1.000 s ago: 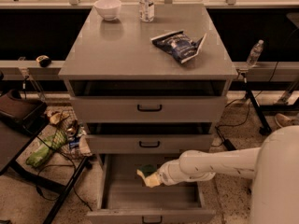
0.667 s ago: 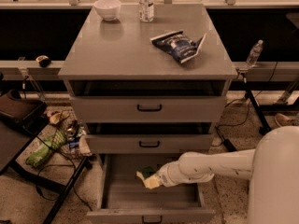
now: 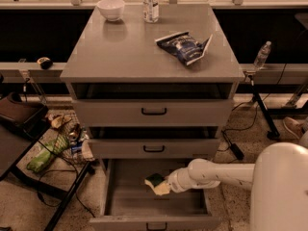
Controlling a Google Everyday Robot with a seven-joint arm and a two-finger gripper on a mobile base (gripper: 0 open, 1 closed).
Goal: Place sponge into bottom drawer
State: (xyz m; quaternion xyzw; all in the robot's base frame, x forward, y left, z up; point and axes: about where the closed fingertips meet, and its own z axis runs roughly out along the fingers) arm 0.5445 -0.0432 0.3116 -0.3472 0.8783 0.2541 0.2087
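The bottom drawer (image 3: 126, 202) of the grey cabinet is pulled open and shows a plain grey interior. My white arm reaches in from the right. My gripper (image 3: 167, 184) is inside the drawer's middle, shut on the sponge (image 3: 155, 182). The sponge shows its dark green face on top and pale yellow foam below. It is tilted and held just above the drawer floor.
The two upper drawers (image 3: 154, 112) are closed, with black handles. On the cabinet top lie a dark blue snack bag (image 3: 185, 47), a white bowl (image 3: 110, 8) and a bottle (image 3: 150, 3). Clutter and a black stand (image 3: 67, 196) sit on the floor at left.
The gripper with the sponge has shifted very slightly to the right inside the open bottom drawer. Nothing else has moved.
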